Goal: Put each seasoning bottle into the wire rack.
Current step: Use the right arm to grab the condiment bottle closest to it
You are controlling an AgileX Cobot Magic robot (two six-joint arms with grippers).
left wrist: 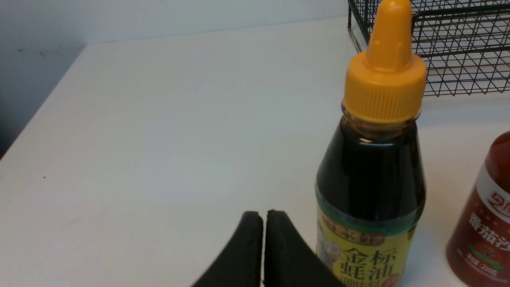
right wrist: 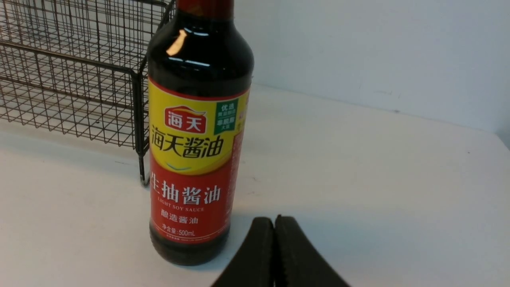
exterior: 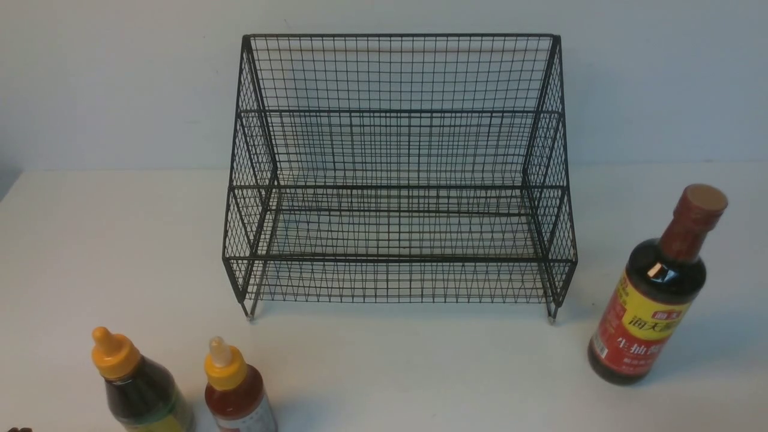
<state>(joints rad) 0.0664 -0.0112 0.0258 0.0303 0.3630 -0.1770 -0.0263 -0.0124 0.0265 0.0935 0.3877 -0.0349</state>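
A pale, plain wall [exterior: 120, 78] rises behind a white table [exterior: 420, 372], which has a matte top with a few faint specks. The black wire rack [exterior: 399, 260] stands on small feet at the middle of the table, close to the wall, with its lower tier in front and its upper tier behind.

All three bottles stand upright on the table, outside the rack. The soy bottle [exterior: 654, 306] is to the right of the rack's front corner, near it but apart. The dark bottle [exterior: 141, 393] is at the near left, well apart from the rack. The red bottle [exterior: 237, 393] is just beside it on the right, not touching.

The left gripper [left wrist: 263, 217] has its fingers pressed together and holds nothing. The dark bottle is just beside its tips and stands between them and the rack's corner. The right gripper [right wrist: 274, 221] is likewise closed and empty, with the soy bottle just ahead of it and partly hiding the rack's corner post.
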